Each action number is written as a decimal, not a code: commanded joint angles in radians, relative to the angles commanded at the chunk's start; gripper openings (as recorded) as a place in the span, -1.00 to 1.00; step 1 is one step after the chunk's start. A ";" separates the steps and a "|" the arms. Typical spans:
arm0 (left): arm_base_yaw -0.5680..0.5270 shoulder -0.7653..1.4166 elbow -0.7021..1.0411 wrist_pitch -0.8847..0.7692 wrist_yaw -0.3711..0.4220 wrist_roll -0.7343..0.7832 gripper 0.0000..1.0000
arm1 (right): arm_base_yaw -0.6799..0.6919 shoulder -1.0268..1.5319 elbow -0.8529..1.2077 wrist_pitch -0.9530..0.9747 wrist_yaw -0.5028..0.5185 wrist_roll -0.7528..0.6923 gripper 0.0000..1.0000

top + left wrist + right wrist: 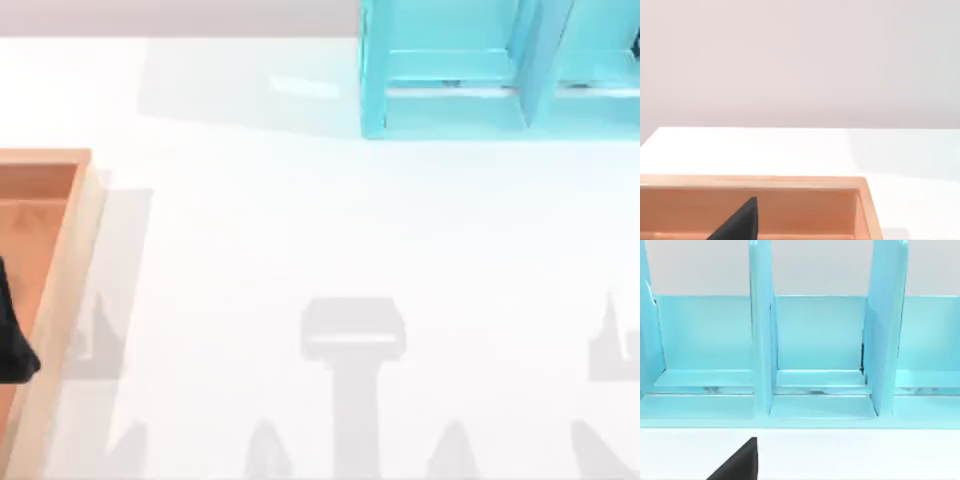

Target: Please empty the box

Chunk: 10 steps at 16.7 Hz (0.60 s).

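The box is a shallow wooden tray with a light tan rim and an orange-brown floor, lying at the table's left edge and cut off by the top view's border. The stretch of its floor that shows is bare. A black part of my left gripper hangs over the box's inside. In the left wrist view the same gripper sits low in front of the box's far wall. My right gripper hovers over the white table, facing the cyan shelf unit.
The cyan shelf unit with upright dividers stands at the back right of the white table. Grey shadows of the arms fall along the table's front.
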 joint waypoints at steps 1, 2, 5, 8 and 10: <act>0.000 0.000 0.000 0.000 0.000 0.000 1.00 | 0.000 0.000 0.000 0.000 0.000 0.000 1.00; 0.000 0.000 0.000 0.000 0.000 0.000 1.00 | 0.000 0.000 0.000 0.000 0.000 0.000 1.00; 0.017 0.063 0.053 -0.053 0.000 0.017 1.00 | 0.000 0.000 0.000 0.000 0.000 0.000 1.00; 0.054 0.217 0.183 -0.182 0.000 0.057 1.00 | 0.000 0.000 0.000 0.000 0.000 0.000 1.00; 0.087 0.368 0.301 -0.297 -0.001 0.091 1.00 | 0.000 0.000 0.000 0.000 0.000 0.000 1.00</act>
